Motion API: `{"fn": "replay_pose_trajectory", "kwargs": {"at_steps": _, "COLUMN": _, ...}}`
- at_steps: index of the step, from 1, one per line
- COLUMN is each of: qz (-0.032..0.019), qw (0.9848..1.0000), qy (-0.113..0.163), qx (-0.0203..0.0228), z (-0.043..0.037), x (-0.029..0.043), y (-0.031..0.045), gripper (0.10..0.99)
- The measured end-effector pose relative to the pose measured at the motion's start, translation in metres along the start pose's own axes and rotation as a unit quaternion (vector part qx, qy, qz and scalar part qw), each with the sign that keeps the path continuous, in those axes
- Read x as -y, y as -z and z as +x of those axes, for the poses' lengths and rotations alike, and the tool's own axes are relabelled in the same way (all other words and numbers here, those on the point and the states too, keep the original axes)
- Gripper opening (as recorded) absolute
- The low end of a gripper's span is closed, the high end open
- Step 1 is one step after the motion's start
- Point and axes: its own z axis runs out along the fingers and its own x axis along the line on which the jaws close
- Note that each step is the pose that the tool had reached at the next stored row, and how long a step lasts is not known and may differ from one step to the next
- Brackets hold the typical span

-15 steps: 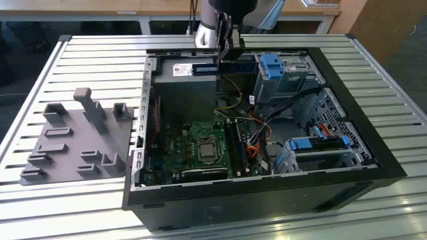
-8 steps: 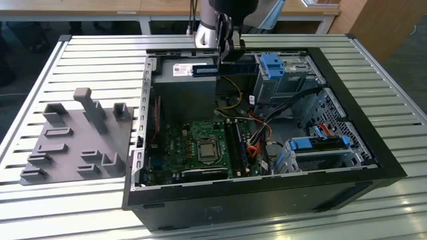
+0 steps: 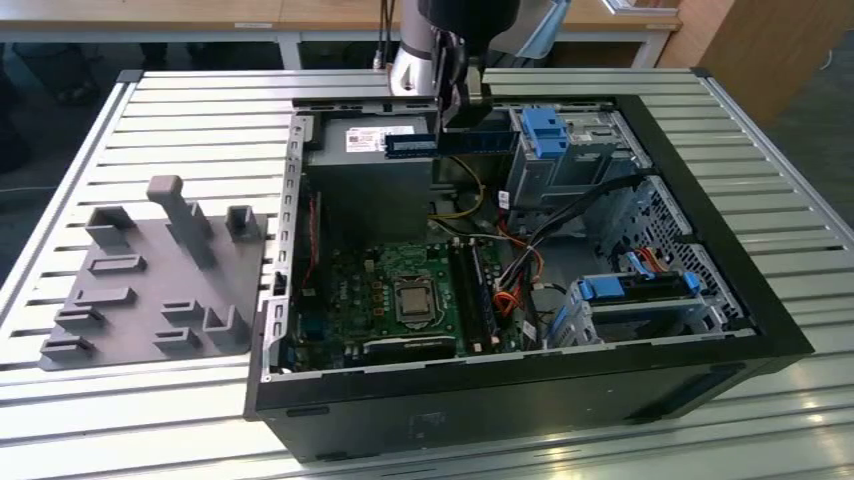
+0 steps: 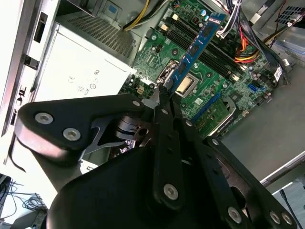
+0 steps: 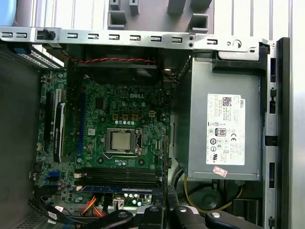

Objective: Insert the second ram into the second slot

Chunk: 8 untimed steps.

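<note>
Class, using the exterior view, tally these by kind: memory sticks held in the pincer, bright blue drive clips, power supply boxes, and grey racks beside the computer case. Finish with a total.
memory stick held in the pincer: 1
bright blue drive clips: 3
power supply box: 1
grey rack: 1
Total: 6

Second ram [image 4: 198, 45], between the jaws: glossy blue circuit board. Jaws: matt black. Power supply [image 5: 224, 133], near the jaws: dull grey metal, paper label. Desk [image 3: 200, 110]: ribbed bare metal.
</note>
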Motion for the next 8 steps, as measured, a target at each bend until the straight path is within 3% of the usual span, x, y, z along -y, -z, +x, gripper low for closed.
{"fn": "replay_pose_trajectory", "kwargs": {"at_steps": 8, "qz": -0.0001, "qw": 1.0, "qy": 0.0, "qx": -0.0026, "z": 0.0041, "x": -0.0001, "y": 0.0001, "gripper": 0.137}}
